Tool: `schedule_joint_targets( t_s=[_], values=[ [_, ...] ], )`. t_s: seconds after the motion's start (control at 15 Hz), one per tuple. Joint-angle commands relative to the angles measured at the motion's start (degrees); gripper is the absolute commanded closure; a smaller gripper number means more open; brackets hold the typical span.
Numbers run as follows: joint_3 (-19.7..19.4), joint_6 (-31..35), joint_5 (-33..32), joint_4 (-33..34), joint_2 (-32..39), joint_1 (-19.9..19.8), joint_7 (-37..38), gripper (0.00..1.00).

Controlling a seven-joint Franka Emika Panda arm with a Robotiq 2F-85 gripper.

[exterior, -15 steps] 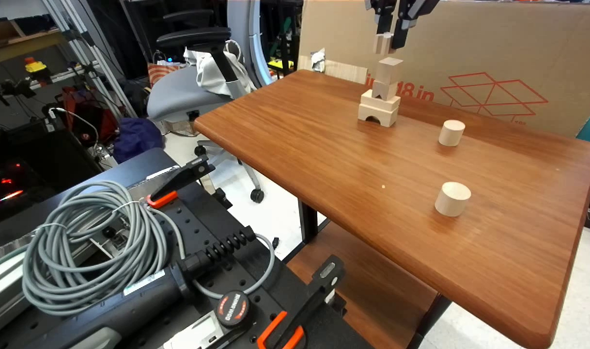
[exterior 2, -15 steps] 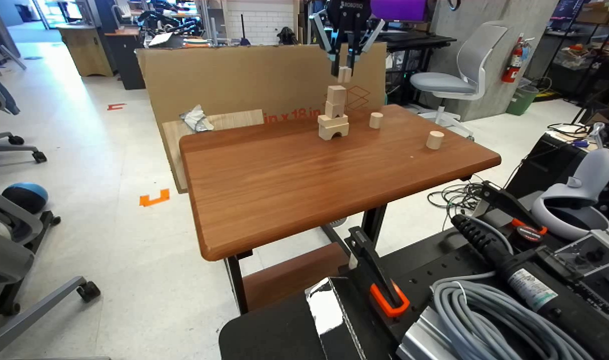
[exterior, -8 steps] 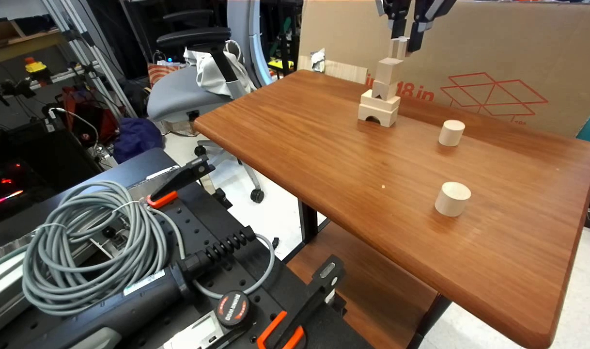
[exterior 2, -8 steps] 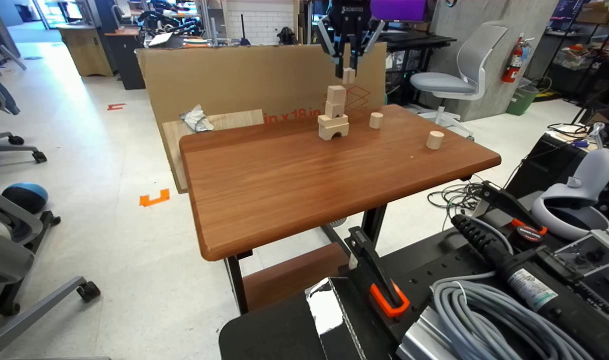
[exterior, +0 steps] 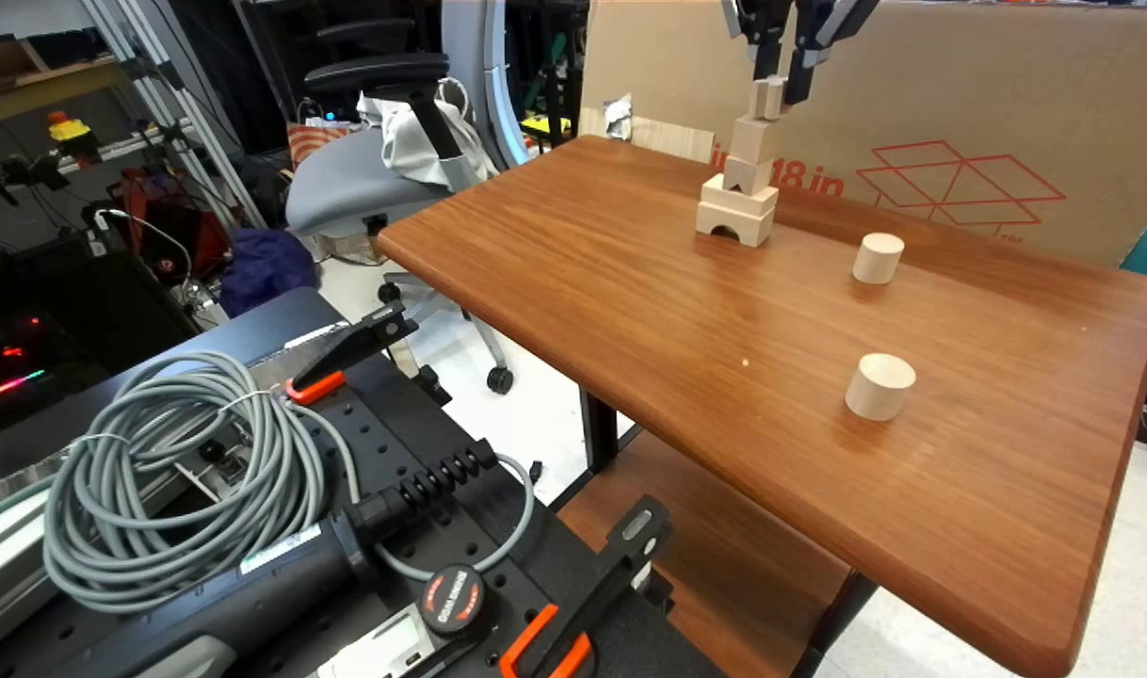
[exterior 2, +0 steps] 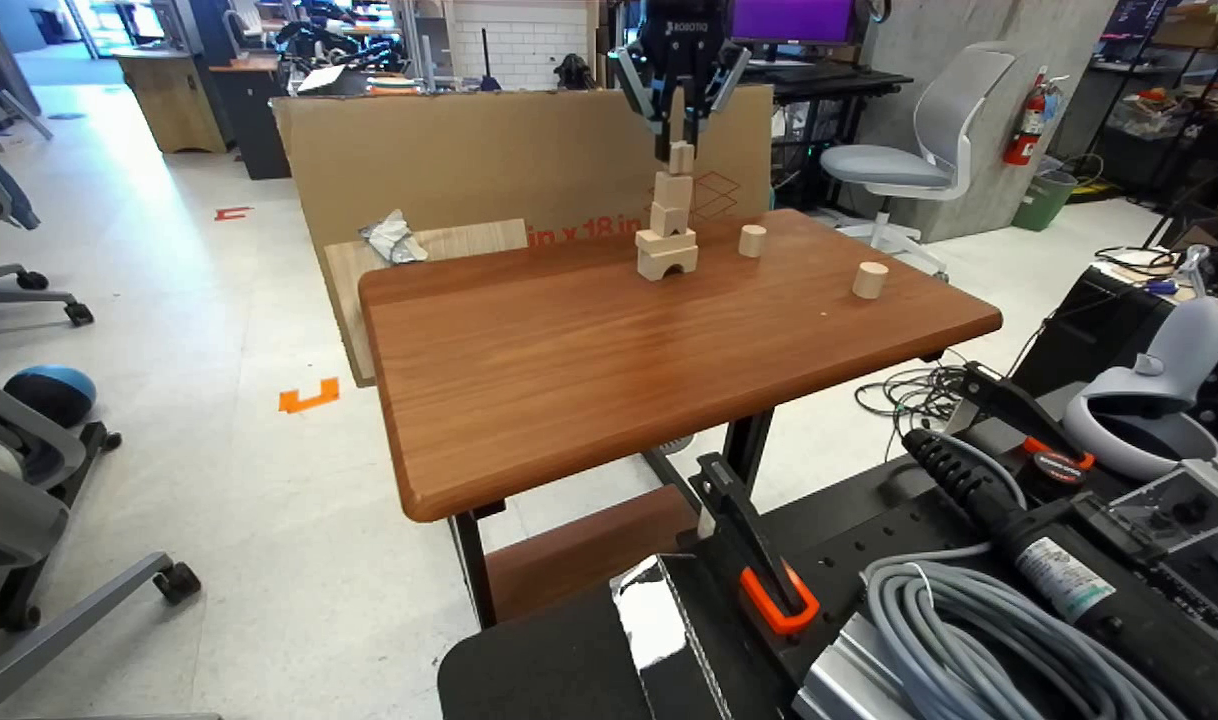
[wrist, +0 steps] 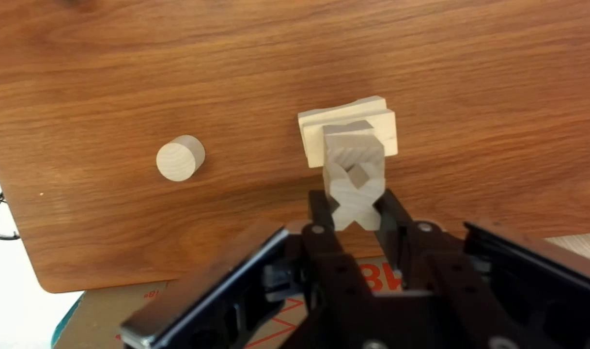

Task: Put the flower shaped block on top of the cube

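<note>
My gripper (exterior: 783,79) is shut on the flower shaped block (exterior: 767,98), a pale wooden block with notched sides. In the wrist view its notched end (wrist: 357,196) faces the camera, with a dark finger on each side. The cube (exterior: 754,141) is the top piece of a wooden tower. In both exterior views the held block (exterior 2: 681,157) is right above the cube (exterior 2: 673,188), upright and roughly over its top. Their edges meet in view; I cannot tell whether they touch. In the wrist view the held block hides part of the cube (wrist: 352,141).
Under the cube are a notched block (exterior: 748,175) and two stacked wider blocks, the lowest an arch (exterior: 732,226). Two round cylinders (exterior: 879,258) (exterior: 880,386) stand on the brown table (exterior: 630,254). A large cardboard sheet (exterior 2: 469,160) stands behind the table.
The gripper and held block first shifted right in both exterior views. They have since moved back left and down, and the block now covers much of the cube's top. The tower stays put.
</note>
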Motion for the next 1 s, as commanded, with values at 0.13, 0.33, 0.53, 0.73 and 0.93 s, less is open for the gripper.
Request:
schedule_joint_targets(
  t_s=[0.13,0.33,0.53,0.73,0.93],
  values=[
    [0.2,-1.0,0.9,0.5,0.1,0.5,-0.6,0.93],
    [0.1,-1.0,0.7,0.6,0.3,0.5,-0.5,0.93],
    [0.2,-0.7,1.0,-0.2,-0.7,0.4,-0.3,0.40],
    [0.7,-0.3,2.1,-3.3,-4.0,-0.3,-1.4,0.19],
    [1.2,0.8,4.4,-10.6,-12.0,-1.5,-4.1,0.00]
  ],
)
